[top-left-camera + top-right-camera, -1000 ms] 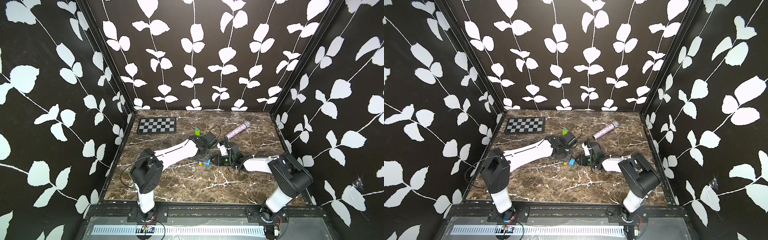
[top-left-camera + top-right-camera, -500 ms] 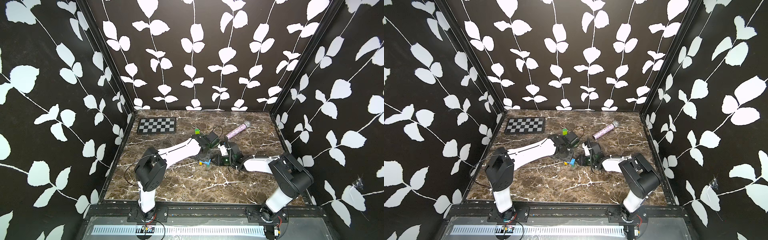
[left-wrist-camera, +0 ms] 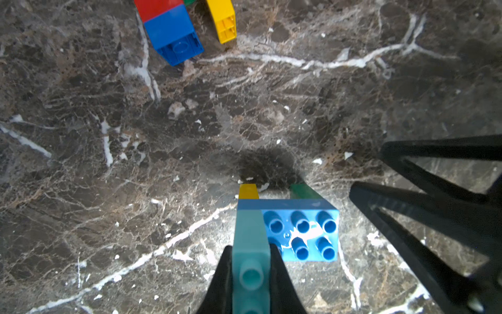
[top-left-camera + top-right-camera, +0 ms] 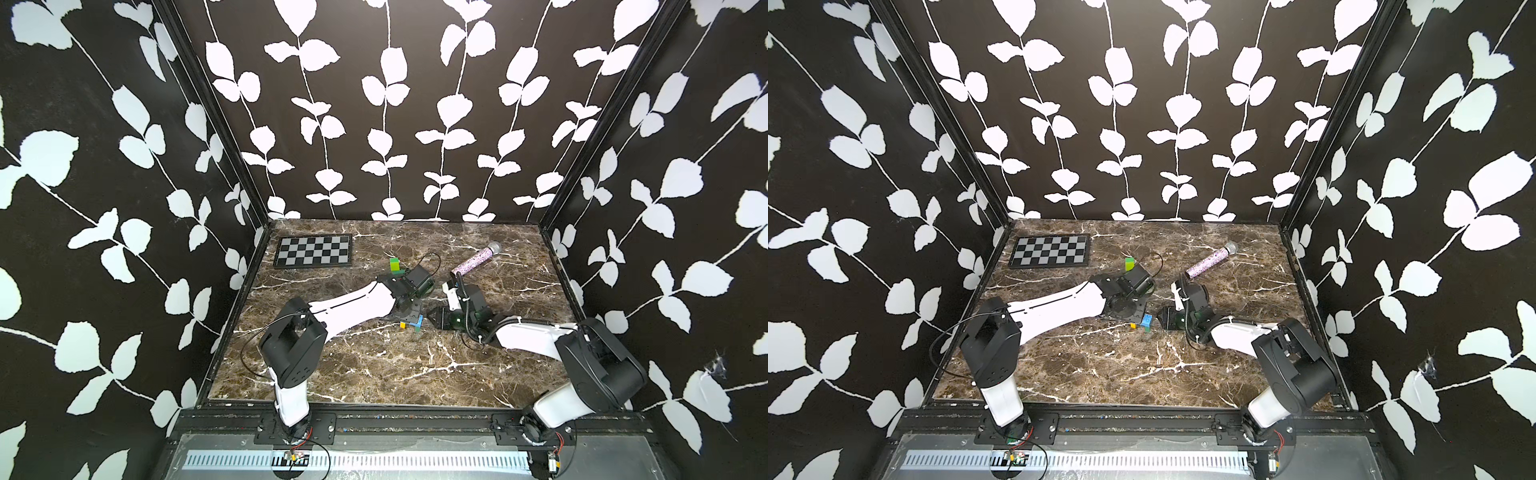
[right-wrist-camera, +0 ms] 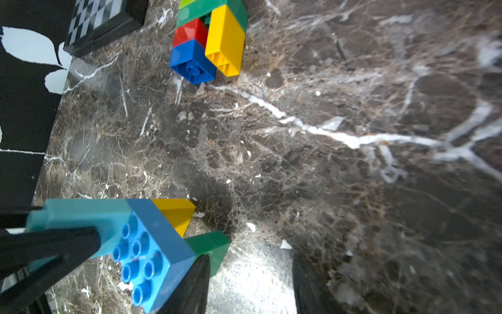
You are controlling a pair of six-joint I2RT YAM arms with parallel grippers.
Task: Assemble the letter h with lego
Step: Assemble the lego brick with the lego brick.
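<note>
My left gripper (image 3: 250, 248) is shut on a light blue brick (image 3: 248, 233). That brick is joined to a blue studded brick (image 3: 300, 233), with a yellow brick (image 3: 248, 191) and a dark green brick (image 3: 303, 191) beneath. This lego cluster (image 4: 414, 322) sits mid-table, low over the marble. My right gripper (image 5: 248, 263) stands open beside it with only bare marble between the fingers. One finger (image 5: 194, 282) is close to the blue brick (image 5: 160, 252) and the green brick (image 5: 212, 248). A second lego stack (image 5: 209, 40) of lime, green, red, blue and yellow lies farther back (image 4: 394, 266).
A black-and-grey chequered board (image 4: 313, 250) lies at the back left. A glittery purple microphone (image 4: 476, 259) rests at the back right, behind my right wrist. Patterned walls (image 4: 124, 208) close three sides. Marble floor (image 4: 374, 365) stretches toward the front rail.
The left arm has hardly moved and its gripper keeps the brick cluster in the same spot. The right arm has drawn back a little.
</note>
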